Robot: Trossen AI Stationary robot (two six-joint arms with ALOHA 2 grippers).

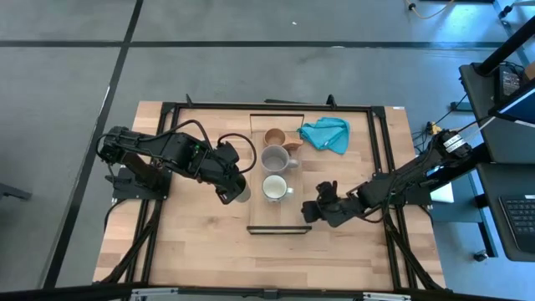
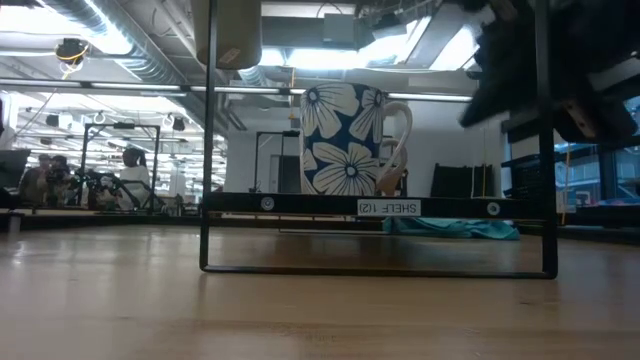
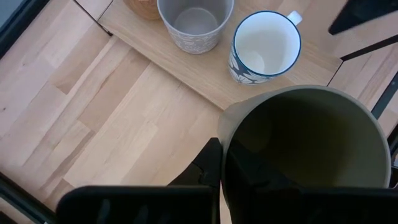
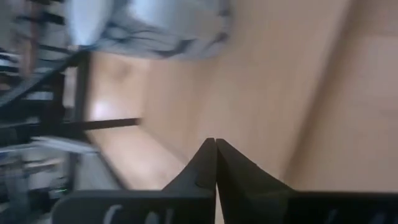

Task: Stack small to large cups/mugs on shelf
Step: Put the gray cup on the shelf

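A tan wooden cup (image 1: 275, 136), a grey mug (image 1: 276, 159) and a white-inside, blue-flowered mug (image 1: 274, 188) stand in a row on the light-wood shelf (image 1: 288, 219). In the low view the flowered mug (image 2: 355, 140) stands upright on the shelf board (image 2: 375, 207). My left gripper (image 1: 235, 191) is just left of the shelf, shut on the dark olive cup (image 1: 243, 195). My right gripper (image 1: 309, 211) is shut and holds nothing, low by the shelf's right side near its near end. My left gripper (image 3: 222, 149) holds the olive cup (image 3: 311, 149) by its rim and wall (image 3: 231, 134). One finger (image 3: 210, 167) is outside the wall, and the other seems to reach inside, in shadow. The fingers come from above. The cup (image 2: 228, 32) is upright, mouth up, lifted clear of the table.
A teal cloth (image 1: 326, 134) lies on the table right of the shelf's far end. Black frame rails (image 1: 380, 159) run along the table's sides. The shelf's near end (image 1: 277, 221) has bare board in front of the flowered mug. The right wrist view shows bare wood (image 4: 280, 93).
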